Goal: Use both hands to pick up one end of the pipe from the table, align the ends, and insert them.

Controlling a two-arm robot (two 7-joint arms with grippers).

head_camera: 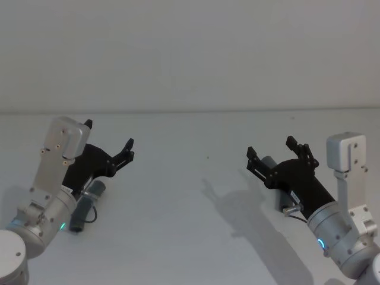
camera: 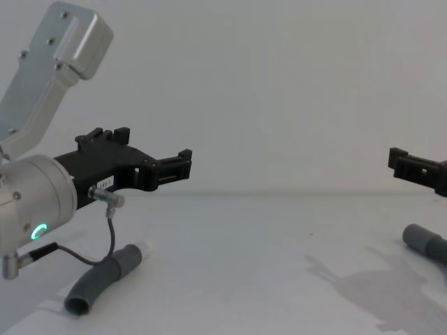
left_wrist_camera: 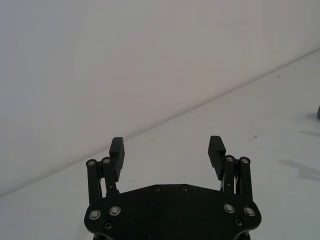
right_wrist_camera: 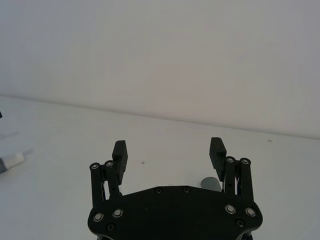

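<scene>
Two ends of the pipe lie far apart on the white table (head_camera: 190,196). The cuff with a white tip (camera: 112,273) rests at the left, under my left arm (head_camera: 88,202), and appears far off in the right wrist view (right_wrist_camera: 10,161). A plain grey cuff (camera: 426,241) lies at the right, just beneath my right gripper (right_wrist_camera: 210,183). My left gripper (head_camera: 108,135) hovers open above the table, holding nothing (left_wrist_camera: 166,147). My right gripper (head_camera: 271,147) also hangs open and empty over its cuff (right_wrist_camera: 169,150). The pipe is in two separate pieces.
A thin black cable (camera: 105,241) loops down from the left wrist toward the white-tipped cuff. A pale wall rises behind the table's far edge (head_camera: 190,110). Bare table stretches between the two grippers.
</scene>
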